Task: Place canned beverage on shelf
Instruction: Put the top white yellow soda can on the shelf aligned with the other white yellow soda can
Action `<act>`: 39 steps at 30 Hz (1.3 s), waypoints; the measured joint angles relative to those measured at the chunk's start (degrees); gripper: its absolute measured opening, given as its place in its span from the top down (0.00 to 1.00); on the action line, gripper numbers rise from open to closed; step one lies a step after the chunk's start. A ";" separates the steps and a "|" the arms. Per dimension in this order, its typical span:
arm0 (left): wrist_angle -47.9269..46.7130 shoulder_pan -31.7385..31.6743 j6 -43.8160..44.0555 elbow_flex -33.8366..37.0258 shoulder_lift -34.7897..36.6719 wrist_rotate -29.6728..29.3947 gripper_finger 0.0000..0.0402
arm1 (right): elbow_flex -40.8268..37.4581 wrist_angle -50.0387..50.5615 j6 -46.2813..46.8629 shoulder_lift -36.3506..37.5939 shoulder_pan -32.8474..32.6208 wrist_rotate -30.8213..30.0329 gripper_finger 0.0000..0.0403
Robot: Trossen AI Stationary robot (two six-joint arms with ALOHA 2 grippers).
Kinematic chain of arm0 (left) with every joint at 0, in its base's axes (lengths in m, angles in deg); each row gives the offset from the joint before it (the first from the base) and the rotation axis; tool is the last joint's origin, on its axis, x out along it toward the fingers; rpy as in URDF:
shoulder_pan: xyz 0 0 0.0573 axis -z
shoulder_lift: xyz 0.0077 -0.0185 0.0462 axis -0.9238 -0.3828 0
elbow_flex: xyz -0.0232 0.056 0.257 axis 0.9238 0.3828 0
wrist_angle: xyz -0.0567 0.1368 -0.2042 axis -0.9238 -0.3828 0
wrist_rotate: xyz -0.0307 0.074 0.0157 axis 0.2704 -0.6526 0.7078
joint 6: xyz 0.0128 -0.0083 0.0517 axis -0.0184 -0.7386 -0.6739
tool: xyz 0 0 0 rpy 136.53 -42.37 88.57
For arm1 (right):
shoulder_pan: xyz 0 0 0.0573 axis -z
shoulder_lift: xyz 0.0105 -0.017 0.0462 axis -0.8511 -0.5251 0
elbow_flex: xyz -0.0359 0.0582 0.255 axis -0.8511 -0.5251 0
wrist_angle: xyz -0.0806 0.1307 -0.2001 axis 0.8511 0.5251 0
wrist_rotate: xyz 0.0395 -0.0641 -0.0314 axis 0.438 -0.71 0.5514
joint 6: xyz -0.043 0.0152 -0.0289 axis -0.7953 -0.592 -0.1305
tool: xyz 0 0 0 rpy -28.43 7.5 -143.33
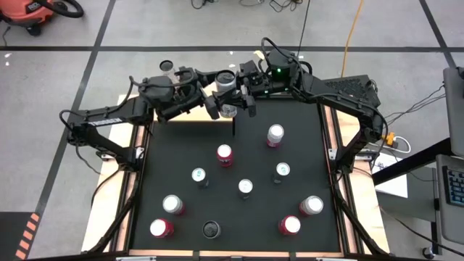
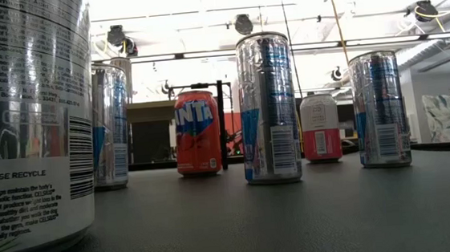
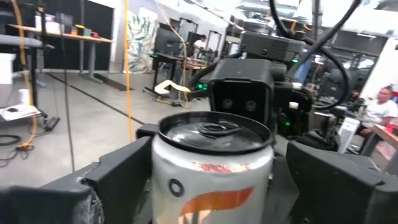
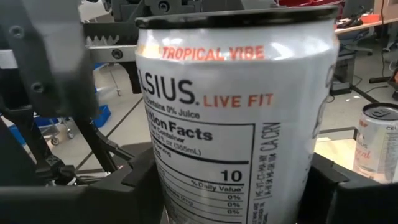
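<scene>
grippers meet over the pale wood shelf [image 1: 210, 85]: right gripper [image 1: 230, 106] pinches a smooth, rigid white aluminium can [image 4: 233, 118] mid-body; left gripper [image 1: 212, 93] flanks it, spread.

white can [image 4: 236, 118] centre frame, orange "TROPICAL VIBE" and "LIVE FIT" lettering, black nutrition text, black rim; black mat [image 1: 254, 210] fills middle of high view, pale wood edge [image 1: 109, 196] at left; orange can [image 2: 197, 132] centre-left of low view with blue-white logo; pink-and-white can [image 2: 319, 128] right of centre; silver-blue cans [image 2: 268, 106] with barcodes
</scene>
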 joint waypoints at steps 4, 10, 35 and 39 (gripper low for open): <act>-0.53 0.01 0.02 0.00 0.04 0.00 0.17 | 0.00 0.04 -0.96 0.00 0.00 0.00 0.42; -2.59 0.02 0.03 0.00 0.04 0.40 0.28 | 0.00 0.42 -3.01 0.00 0.00 0.06 0.42; -2.54 0.07 0.39 0.13 2.46 -1.76 0.36 | 0.17 0.14 4.71 0.11 2.38 8.95 0.23; -2.18 0.07 2.37 0.13 3.14 -2.47 0.36 | 0.17 0.43 6.59 0.11 3.88 13.77 0.23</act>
